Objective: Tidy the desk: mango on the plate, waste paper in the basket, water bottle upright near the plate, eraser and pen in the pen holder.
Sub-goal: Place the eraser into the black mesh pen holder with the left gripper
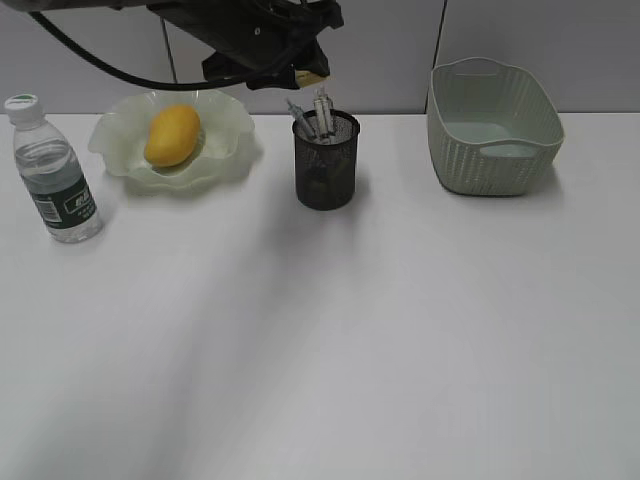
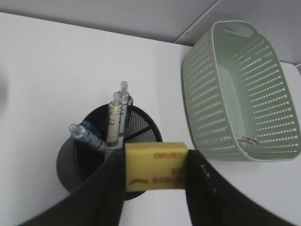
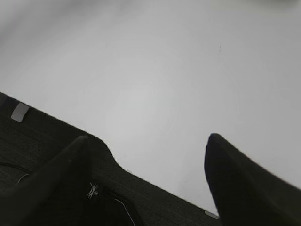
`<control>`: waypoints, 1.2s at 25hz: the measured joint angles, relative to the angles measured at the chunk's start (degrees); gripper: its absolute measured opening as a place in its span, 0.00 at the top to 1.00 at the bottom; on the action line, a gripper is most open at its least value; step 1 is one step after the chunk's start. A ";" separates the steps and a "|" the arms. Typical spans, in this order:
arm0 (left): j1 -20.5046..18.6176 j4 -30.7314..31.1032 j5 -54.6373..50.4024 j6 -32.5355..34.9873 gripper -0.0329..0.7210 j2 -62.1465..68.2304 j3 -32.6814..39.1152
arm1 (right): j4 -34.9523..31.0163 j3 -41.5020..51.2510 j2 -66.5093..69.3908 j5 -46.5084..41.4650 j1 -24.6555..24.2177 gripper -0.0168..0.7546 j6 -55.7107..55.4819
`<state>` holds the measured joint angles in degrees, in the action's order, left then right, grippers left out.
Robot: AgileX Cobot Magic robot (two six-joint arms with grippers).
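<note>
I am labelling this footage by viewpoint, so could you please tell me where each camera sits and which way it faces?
Exterior view: in front of the white desk, slanting down toward the back wall; the left arm's black gripper hangs above the black wire-mesh pen holder.
Left wrist view: on the left arm, looking down past its fingers, which clamp a yellow rectangular eraser over the holder.
Right wrist view: on the right arm, facing bare desk between open black fingers.
Shared: exterior and left wrist views both show the holder and the pale green woven-look basket.

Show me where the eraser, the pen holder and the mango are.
eraser (image 2: 156,165): left wrist view, middle of its yellow face.
pen holder (image 1: 326,172): exterior view, front of the mesh wall.
mango (image 1: 172,135): exterior view, centre of the fruit.
</note>
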<state>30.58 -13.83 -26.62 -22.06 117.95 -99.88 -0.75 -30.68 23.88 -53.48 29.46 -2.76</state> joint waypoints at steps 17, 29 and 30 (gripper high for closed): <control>0.66 -0.30 0.93 0.00 0.54 6.90 -5.30 | 0.00 0.00 0.00 0.00 0.00 0.22 0.00; 0.66 1.18 1.44 0.00 0.37 6.90 -5.30 | 0.00 0.00 0.00 0.00 0.00 0.22 0.00; 0.66 1.24 1.24 0.00 0.37 6.90 -5.35 | 0.00 0.00 0.00 0.00 0.00 0.22 0.00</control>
<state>31.24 -12.59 -25.38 -22.06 124.85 -105.23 -0.75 -30.68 23.88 -53.48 29.46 -2.76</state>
